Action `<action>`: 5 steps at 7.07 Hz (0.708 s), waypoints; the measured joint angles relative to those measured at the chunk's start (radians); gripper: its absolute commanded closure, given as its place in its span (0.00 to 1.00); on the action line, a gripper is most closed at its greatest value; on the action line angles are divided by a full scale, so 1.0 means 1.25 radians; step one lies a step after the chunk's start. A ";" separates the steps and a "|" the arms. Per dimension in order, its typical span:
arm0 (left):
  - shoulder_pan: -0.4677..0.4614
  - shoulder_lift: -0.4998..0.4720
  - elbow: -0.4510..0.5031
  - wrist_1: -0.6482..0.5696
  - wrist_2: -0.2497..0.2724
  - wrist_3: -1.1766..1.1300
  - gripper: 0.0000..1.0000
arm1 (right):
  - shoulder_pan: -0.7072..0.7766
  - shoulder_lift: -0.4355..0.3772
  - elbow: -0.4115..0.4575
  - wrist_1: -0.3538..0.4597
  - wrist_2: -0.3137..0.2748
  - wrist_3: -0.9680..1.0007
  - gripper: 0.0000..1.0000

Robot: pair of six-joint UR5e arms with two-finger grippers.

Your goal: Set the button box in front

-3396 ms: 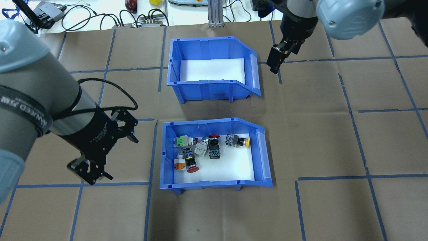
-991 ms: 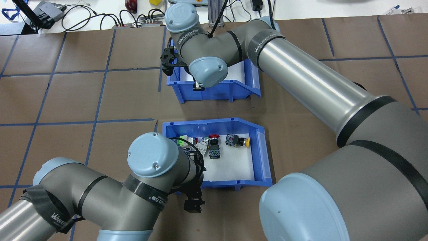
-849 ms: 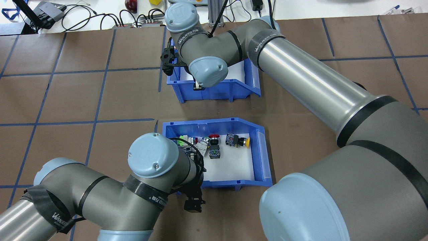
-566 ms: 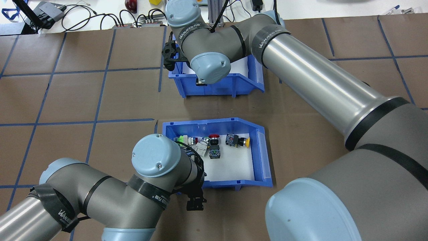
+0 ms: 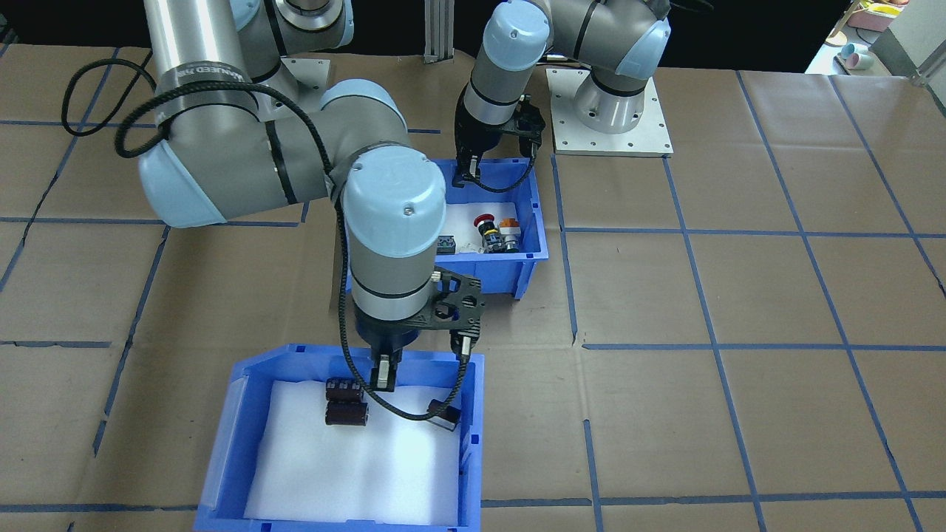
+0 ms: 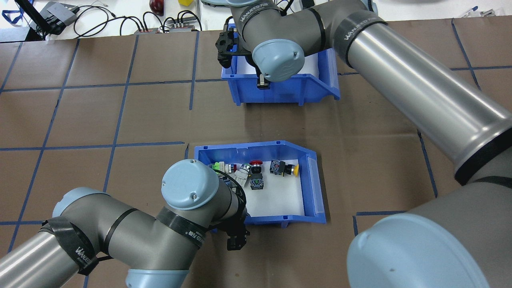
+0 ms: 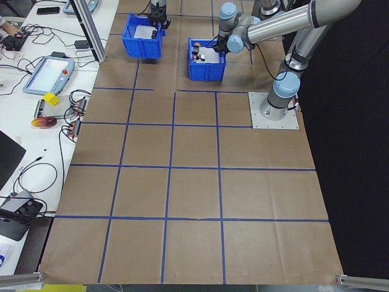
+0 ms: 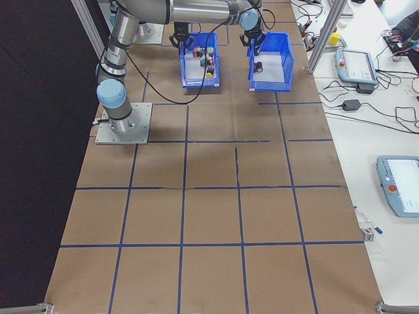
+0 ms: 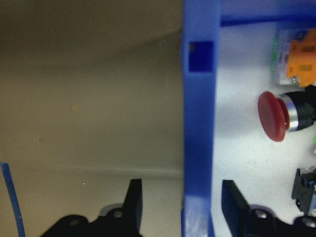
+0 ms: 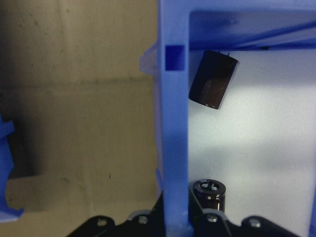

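The button box [image 6: 260, 182] is sitting on the tabletop [image 6: 120, 116], rigid but loosely loaded. The left gripper [image 9: 183, 207] is straddling its thin wall, fingers [image 9: 133, 197] released; the right gripper [image 10: 173, 217] is clenching the other bin [image 6: 280, 82].

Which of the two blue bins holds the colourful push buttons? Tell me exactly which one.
The button box, the bin nearer the robot, with the left gripper straddling its wall. The far bin at the right gripper holds only dark cylinders.

A second blue bin [image 5: 222, 443] holds dark cylinders [image 5: 346, 412].
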 measured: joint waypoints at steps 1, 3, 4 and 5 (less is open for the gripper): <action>-0.001 0.004 0.000 -0.002 -0.006 0.001 1.00 | -0.043 -0.038 0.046 -0.002 0.000 -0.058 0.92; 0.003 0.040 0.014 -0.032 0.001 0.006 1.00 | -0.135 -0.125 0.154 -0.011 0.001 -0.173 0.92; 0.014 0.064 0.047 -0.075 0.013 0.023 1.00 | -0.184 -0.164 0.195 -0.013 0.002 -0.231 0.92; 0.041 0.077 0.104 -0.138 0.024 0.061 1.00 | -0.231 -0.194 0.225 -0.013 0.002 -0.293 0.92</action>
